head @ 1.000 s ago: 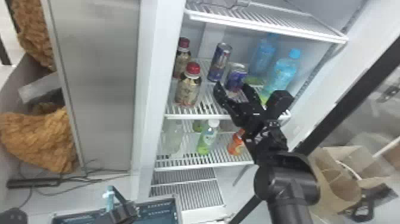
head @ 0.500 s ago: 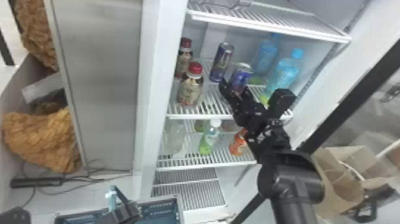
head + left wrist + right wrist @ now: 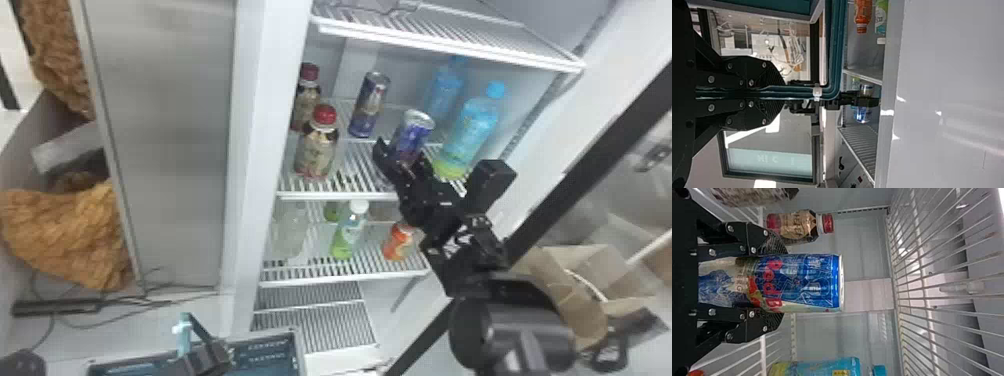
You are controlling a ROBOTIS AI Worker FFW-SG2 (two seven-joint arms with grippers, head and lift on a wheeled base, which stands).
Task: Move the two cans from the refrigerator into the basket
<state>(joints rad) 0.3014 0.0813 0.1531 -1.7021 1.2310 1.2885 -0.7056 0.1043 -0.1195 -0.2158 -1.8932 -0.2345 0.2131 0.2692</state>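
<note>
right gripper point(image 3: 401, 154): in the fridge, fingers closed on the sides of the near can point(image 3: 414, 131), pinching it at the middle shelf point(image 3: 340, 196). far can point(image 3: 369, 105): upright on the same shelf, apart from the near one, red-capped bottles point(image 3: 318, 145) to its left. left gripper point(image 3: 206, 354): low, by the blue basket point(image 3: 298, 350), fingers pinching the basket handle point(image 3: 801, 93). both cans outside the basket.

Black right pincer point(image 3: 403, 152), silver screws point(image 3: 712, 252), ridged pads point(image 3: 775, 245); black rounded arm point(image 3: 520, 325).
</note>
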